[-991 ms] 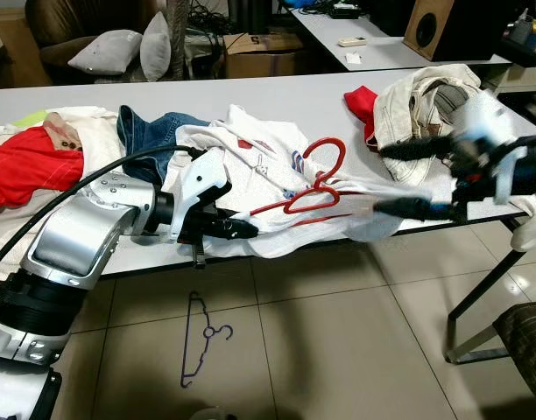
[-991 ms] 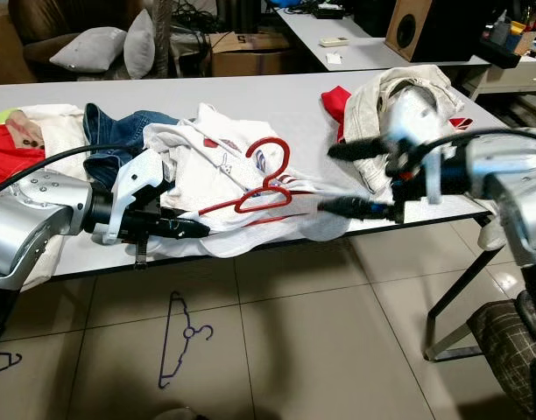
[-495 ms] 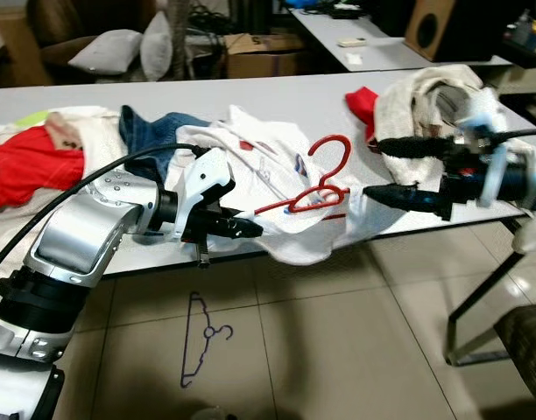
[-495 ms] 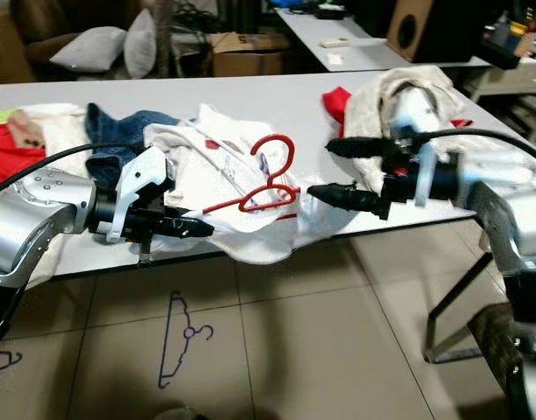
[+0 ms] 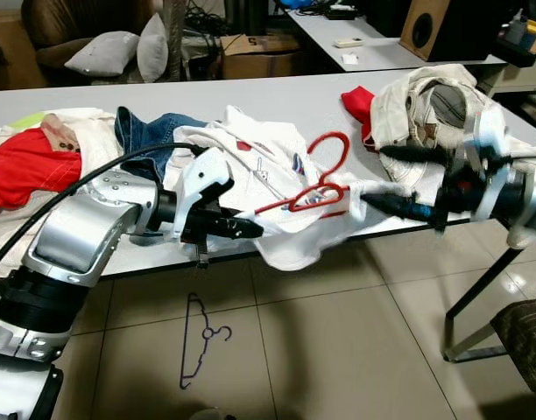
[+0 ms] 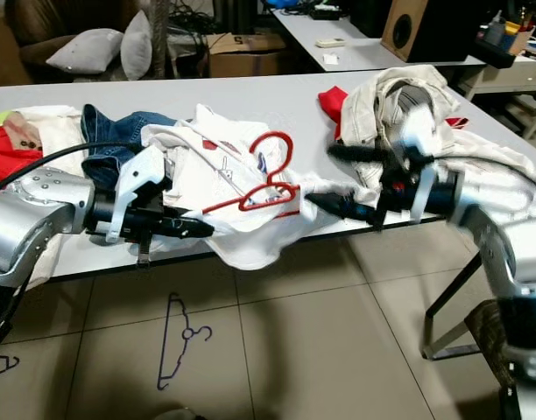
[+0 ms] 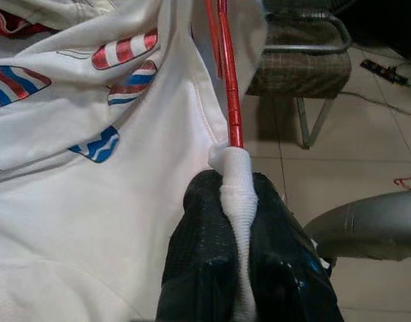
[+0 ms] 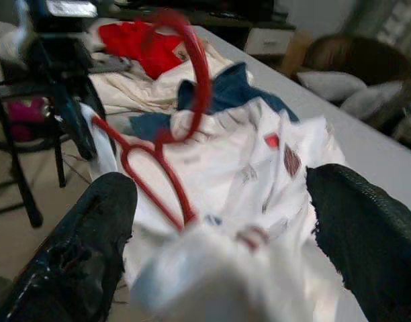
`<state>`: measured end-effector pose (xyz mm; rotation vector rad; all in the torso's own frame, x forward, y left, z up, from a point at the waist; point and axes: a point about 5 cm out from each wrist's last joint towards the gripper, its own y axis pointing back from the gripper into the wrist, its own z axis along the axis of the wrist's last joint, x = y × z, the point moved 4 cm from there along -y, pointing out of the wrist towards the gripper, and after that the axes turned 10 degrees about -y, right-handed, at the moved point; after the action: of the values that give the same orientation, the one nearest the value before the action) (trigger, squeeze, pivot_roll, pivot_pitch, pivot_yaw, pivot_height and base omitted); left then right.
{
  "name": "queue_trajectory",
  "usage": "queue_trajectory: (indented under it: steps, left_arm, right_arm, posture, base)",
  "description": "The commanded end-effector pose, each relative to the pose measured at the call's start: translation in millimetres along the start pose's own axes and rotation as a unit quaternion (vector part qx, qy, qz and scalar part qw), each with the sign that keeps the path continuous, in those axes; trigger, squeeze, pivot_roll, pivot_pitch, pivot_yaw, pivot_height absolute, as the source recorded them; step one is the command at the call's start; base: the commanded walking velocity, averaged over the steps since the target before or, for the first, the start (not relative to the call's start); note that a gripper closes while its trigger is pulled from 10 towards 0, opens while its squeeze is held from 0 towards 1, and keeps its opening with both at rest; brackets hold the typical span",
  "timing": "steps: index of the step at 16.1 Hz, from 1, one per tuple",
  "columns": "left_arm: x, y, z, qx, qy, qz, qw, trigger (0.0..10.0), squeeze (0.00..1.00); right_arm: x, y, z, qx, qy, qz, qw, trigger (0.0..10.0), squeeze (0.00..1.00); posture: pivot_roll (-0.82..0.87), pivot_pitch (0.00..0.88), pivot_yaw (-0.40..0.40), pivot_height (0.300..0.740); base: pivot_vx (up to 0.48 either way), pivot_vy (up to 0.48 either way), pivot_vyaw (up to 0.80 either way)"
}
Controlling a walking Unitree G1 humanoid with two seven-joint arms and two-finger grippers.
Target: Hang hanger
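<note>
Red plastic hanger [image 5: 320, 185] on top of white T-shirt with red and blue printed patches [image 5: 290, 245], near front edge of pale grey desk [image 5: 294, 92], hook raised clear of the cloth. One arm end wrapped in a fold of the T-shirt and pinched there by left gripper [image 7: 236, 184], fingers closed tight on the fabric. Right gripper [image 5: 377, 178] level with the other end, fingers spread wide, nothing held, loose white cloth between them.

Likely trouble: dragging the whole T-shirt off the desk along with the hanger, with so much cloth drooping over the edge. Could also lose the hanger altogether through a grip on fabric rather than plastic, dropping it to the tiled floor [image 5: 338, 350] beside thin purple wire hanger [image 5: 198, 325]. Closing the right gripper here probably catches sleeve instead of red bar. Snagging also possible on crumpled blue jeans [image 5: 150, 131] just beside the T-shirt, or on cream jacket [image 5: 417, 96] near the right gripper.

Uncertain: plastic inside the pinched fold, or only cloth. Far end of the hanger's lower bar buried under white fabric. Right gripper smeared by motion blur in both head views, and right wrist view soft as well. Where the hanger is meant to go: cannot tell.
</note>
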<state>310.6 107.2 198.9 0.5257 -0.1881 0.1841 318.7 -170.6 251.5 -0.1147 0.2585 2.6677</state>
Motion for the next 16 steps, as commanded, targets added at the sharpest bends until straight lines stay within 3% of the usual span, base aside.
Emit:
queue_trajectory:
  steps: [1,2,3,4,5,9,16]
  left_arm:
    - [-0.8,-1.1,12.1,0.001,-0.040,-0.009,0.999,0.0,0.00]
    - [-1.6,-3.0,12.4,0.007,-0.049,-0.013,0.999,0.0,0.00]
    - [-2.4,-3.8,12.8,0.010,-0.055,-0.017,0.998,0.0,0.00]
    - [-2.6,-4.4,13.5,0.013,-0.062,-0.018,0.998,0.0,0.00]
    - [-2.6,-4.9,14.6,0.014,-0.068,-0.019,0.997,0.0,0.00]
    - [-4.9,-6.2,18.6,0.017,-0.091,-0.030,0.995,0.0,0.00]
    - [-4.6,-7.0,21.0,0.016,-0.103,-0.033,0.994,0.0,0.00]
  right_arm:
    - [4.7,-6.4,2.9,0.018,0.027,0.025,0.999,10.0,0.00]
    - [5.9,-12.4,0.1,0.035,0.040,0.044,0.998,10.0,0.00]
    - [6.0,-16.5,-3.7,0.047,0.046,0.057,0.996,9.2,0.00]
    - [8.4,-21.1,-6.8,0.056,0.043,0.081,0.994,3.9,0.00]
    - [11.5,-24.4,-8.7,0.063,0.038,0.105,0.992,0.0,0.00]
    - [12.7,-33.3,-12.7,0.082,0.031,0.150,0.985,0.0,0.00]
    - [15.1,-32.5,-13.7,0.096,0.006,0.199,0.975,0.0,0.00]
  posture:
    - [-0.07,0.000,-0.002,0.740]
    - [-0.07,0.000,-0.002,0.740]
    - [-0.07,0.000,-0.005,0.740]
    - [-0.06,0.000,-0.008,0.740]
    - [-0.06,0.000,-0.014,0.740]
    - [-0.05,0.000,-0.027,0.740]
    - [-0.05,0.000,-0.029,0.740]
  base:
    - [0.000,0.000,0.00]
    - [0.000,0.000,0.00]
    - [0.000,0.000,0.00]
    - [0.000,0.000,0.00]
    - [0.000,0.000,0.00]
    - [0.000,0.000,0.00]
    - [0.000,0.000,0.00]
